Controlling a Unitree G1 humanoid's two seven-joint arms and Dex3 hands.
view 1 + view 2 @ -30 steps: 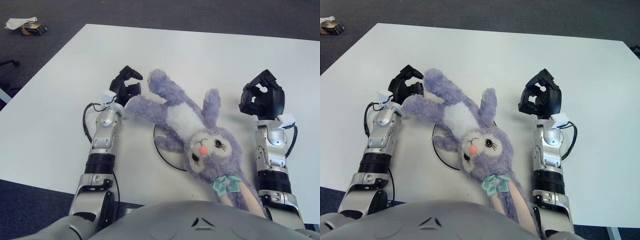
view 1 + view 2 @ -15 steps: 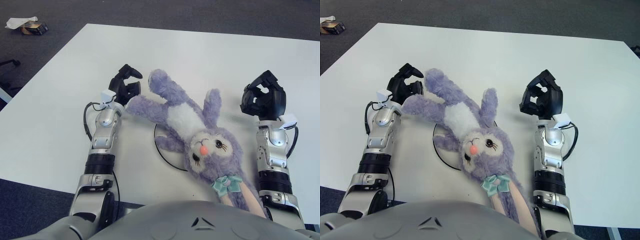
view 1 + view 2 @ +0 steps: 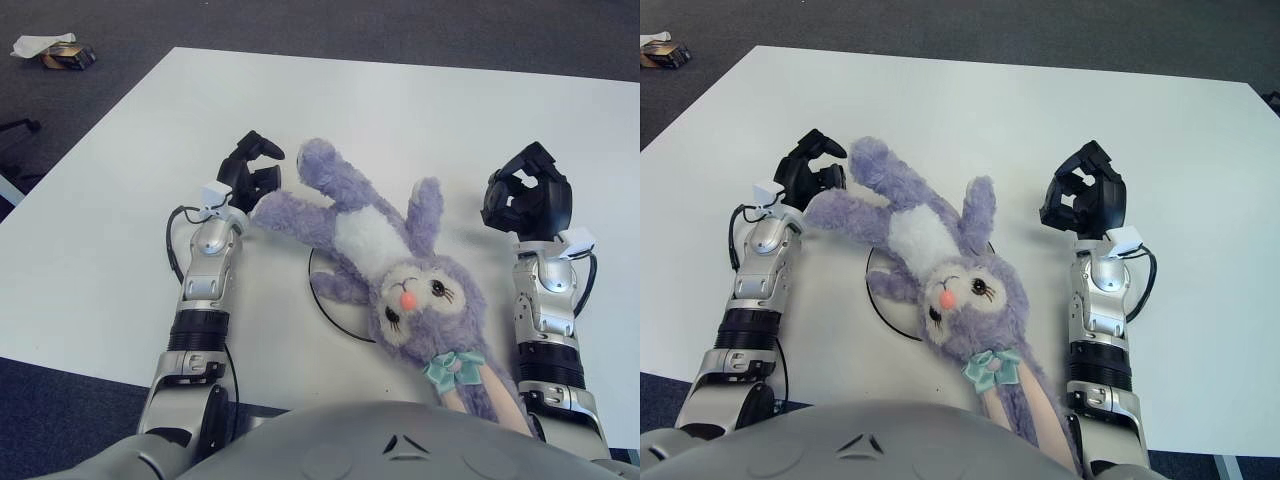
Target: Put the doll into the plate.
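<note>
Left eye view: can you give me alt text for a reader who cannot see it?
A purple plush bunny doll lies across a plate on a white table, covering most of it. The left hand is at the doll's foot, not clearly gripping; the right hand shows curled and empty to its right.

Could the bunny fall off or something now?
Maybe. The doll is much bigger than the plate, so only its middle lies over it; its head and long ear reach toward the table's near edge, where it might slide off. The left hand is right beside the doll's leg, so pulling away could snag the fur and drag it. The right hand shows to the doll's right, not touching it.
</note>
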